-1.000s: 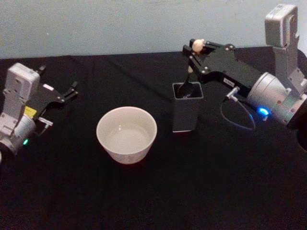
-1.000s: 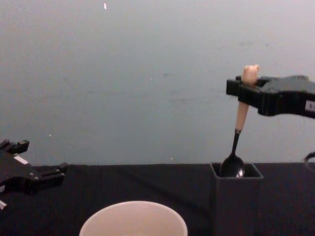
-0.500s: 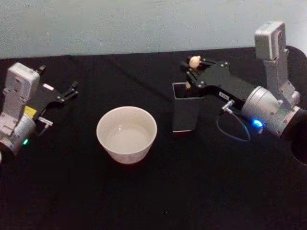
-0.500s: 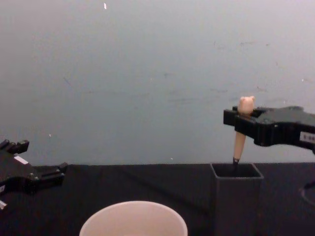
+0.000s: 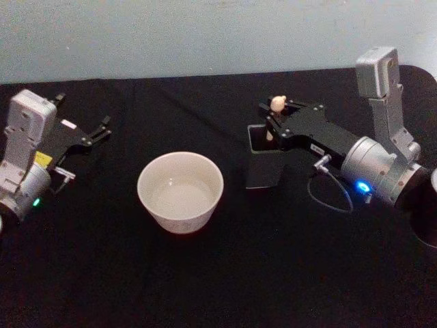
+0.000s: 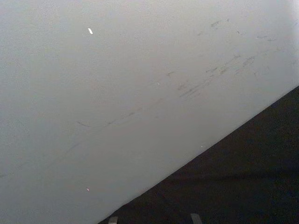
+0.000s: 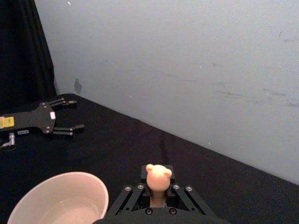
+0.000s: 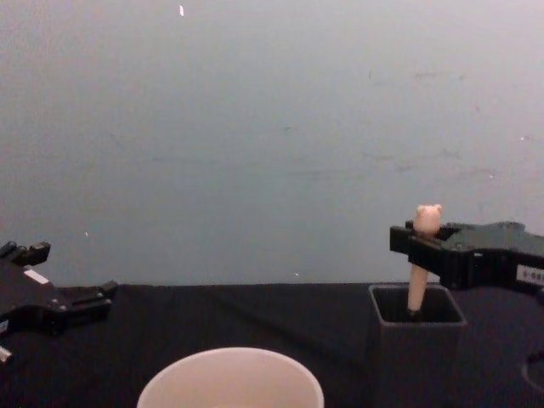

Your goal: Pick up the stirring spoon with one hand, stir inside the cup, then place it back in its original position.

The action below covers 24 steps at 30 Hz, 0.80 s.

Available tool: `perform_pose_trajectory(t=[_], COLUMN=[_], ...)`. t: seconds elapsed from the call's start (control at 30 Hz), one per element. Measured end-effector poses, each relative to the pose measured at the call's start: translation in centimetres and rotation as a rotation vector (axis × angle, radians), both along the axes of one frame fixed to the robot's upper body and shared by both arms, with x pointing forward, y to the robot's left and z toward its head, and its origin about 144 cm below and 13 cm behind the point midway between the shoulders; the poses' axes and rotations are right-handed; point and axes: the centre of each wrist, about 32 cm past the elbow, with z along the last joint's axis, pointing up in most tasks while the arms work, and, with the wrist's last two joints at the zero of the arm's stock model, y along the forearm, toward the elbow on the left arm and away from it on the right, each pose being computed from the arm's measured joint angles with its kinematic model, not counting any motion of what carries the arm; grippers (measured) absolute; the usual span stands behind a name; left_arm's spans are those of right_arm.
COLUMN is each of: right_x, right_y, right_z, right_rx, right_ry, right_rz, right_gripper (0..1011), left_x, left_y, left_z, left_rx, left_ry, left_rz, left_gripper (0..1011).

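- The right gripper sits just over the dark holder, its fingers closed on the spoon high on the handle, just under the bear head.
- The spoon stands nearly upright, bear head up, its long axis vertical with a slight lean; its lower part is down inside the holder, bowl hidden.
- The holder stands on the table just right of the cup, not touching it.
- The cup sits upright, rim up.
- The left gripper hovers well left of the cup, its fingers apart and holding nothing.
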Motion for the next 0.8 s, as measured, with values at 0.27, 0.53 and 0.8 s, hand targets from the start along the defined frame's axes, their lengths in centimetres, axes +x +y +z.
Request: perform_pose_trajectory(t=[0.27,0.53,0.8], right_x=[0.2,0.4,0.7], right_y=[0.2,0.3,0.2], right_z=[-0.7,-1.0,-1.3], right_rx=[-0.004,-0.006,-0.007], right_ry=[0.022,0.033,0.042], right_rz=[-0.009,-0.015,-0.023], right_gripper=[168,168,168], left_x=[0.0,0.0,0.0], left_y=[0.0,0.0,0.0], left_z=[0.0,0.0,0.0], left_rx=[0.000,0.000,0.000], left_ry=[0.000,0.000,0.000], left_rz=[0.000,0.000,0.000], left_gripper=[1001,1001,1001])
